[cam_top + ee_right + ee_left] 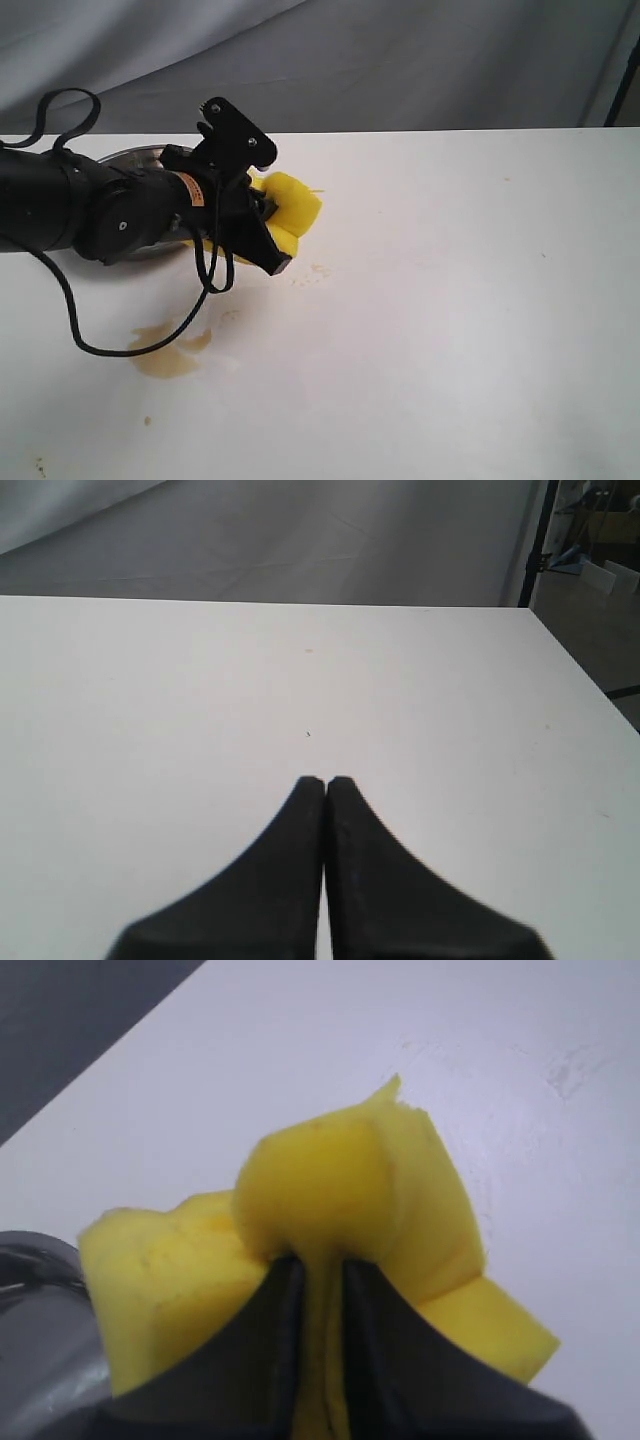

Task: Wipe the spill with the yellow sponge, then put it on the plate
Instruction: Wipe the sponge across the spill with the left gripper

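The yellow sponge (291,210) is pinched and folded between the fingers of my left gripper (268,222), which is shut on it well above the table, right of the plate. In the left wrist view the sponge (340,1180) bulges round the black fingertips of the left gripper (315,1260). The amber-brown spill (168,352) lies on the table nearer the front, left of the sponge. The steel plate (130,156) is mostly hidden behind the left arm; its rim (30,1260) shows beside the sponge. My right gripper (325,780) is shut on nothing over bare white table.
A black cable (150,345) from the left arm loops down over the spill. Faint tan specks (312,272) mark the white table (460,300) just in front of the sponge. A grey cloth backdrop (400,60) hangs behind the table's far edge.
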Controlling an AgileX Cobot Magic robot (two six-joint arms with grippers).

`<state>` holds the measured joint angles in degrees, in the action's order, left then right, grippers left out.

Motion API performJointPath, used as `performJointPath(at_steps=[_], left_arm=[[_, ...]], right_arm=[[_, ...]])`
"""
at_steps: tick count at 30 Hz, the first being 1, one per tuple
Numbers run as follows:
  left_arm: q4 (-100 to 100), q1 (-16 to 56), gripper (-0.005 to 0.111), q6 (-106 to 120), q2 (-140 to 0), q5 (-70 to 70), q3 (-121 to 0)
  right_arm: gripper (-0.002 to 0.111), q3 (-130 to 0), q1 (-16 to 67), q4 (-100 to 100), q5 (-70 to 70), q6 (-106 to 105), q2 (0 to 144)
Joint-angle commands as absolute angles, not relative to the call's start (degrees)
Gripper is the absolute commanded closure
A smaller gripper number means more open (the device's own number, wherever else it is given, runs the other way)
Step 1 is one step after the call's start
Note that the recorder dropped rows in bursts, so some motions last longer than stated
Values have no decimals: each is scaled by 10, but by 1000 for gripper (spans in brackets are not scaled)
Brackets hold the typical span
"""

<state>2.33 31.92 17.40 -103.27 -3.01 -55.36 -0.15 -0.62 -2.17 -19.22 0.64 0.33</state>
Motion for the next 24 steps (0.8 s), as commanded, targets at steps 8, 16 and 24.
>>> performJointPath(at_steps=[8, 16, 24], left_arm=[[83, 360, 107, 167, -1106, -56, -626], [83, 360, 107, 167, -1214, 18, -731], [83, 360, 107, 170, -1250, 128, -759]], right_arm=[[108, 0, -5, -20, -191, 5, 0], [108, 0, -5, -20, -191, 5, 0], [108, 0, -5, -20, -191, 5, 0]])
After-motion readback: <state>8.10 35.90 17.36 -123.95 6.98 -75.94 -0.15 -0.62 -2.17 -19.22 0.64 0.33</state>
